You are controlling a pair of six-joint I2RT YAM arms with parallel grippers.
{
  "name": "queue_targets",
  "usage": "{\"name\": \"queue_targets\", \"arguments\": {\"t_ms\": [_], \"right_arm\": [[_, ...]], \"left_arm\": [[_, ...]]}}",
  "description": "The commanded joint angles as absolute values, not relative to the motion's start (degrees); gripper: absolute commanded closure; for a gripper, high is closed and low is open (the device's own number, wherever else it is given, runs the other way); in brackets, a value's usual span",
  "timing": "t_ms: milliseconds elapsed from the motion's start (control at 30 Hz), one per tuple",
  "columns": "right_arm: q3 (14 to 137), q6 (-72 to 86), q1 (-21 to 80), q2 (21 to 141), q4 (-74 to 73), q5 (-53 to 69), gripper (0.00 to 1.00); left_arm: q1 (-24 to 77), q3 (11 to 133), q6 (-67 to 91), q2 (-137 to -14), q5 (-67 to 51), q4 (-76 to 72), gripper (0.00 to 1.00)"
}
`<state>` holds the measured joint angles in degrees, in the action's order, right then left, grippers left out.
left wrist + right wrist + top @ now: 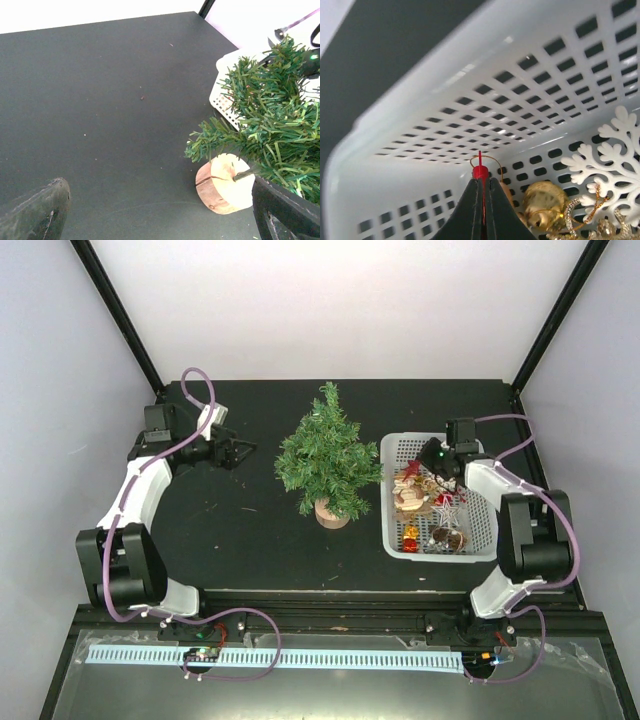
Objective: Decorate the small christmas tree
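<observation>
The small christmas tree [325,455] stands upright on its wooden stump [332,513] at mid-table; it also shows in the left wrist view [272,117] with its stump [225,184]. My left gripper [240,453] is open and empty, left of the tree and apart from it; in its own view [160,220] the fingers [35,212] stand wide. My right gripper [435,464] is down inside the white basket [388,502]. In its view it [481,182] is shut on a small red ornament [480,172] with a thin gold loop [490,159].
The basket wall [470,100] is close ahead of the right fingers. Inside lie a white snowflake [607,155], a gold bauble [545,200], wooden pieces [410,498] and small red ones [410,535]. The basket corner [225,102] sits to the right of the tree.
</observation>
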<state>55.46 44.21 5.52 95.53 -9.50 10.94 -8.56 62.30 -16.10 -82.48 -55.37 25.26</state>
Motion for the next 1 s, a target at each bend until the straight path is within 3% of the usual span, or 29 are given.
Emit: {"name": "queue_targets", "arguments": {"t_ms": [0, 533, 967], "right_arm": [[56.55, 42.24, 5.21, 89.92, -11.17, 11.16, 0.99], [56.45, 42.87, 5.40, 65.98, -26.81, 9.53, 0.99], [69.93, 42.63, 8.40, 45.74, -43.49, 17.97, 0.99]], "left_arm": [[-9.04, 66.31, -17.75, -79.40, -54.80, 27.20, 0.01], [-6.04, 70.98, -22.65, -65.12, -53.25, 34.51, 0.01], [16.37, 79.60, -29.67, -53.34, -33.04, 40.90, 0.01]]}}
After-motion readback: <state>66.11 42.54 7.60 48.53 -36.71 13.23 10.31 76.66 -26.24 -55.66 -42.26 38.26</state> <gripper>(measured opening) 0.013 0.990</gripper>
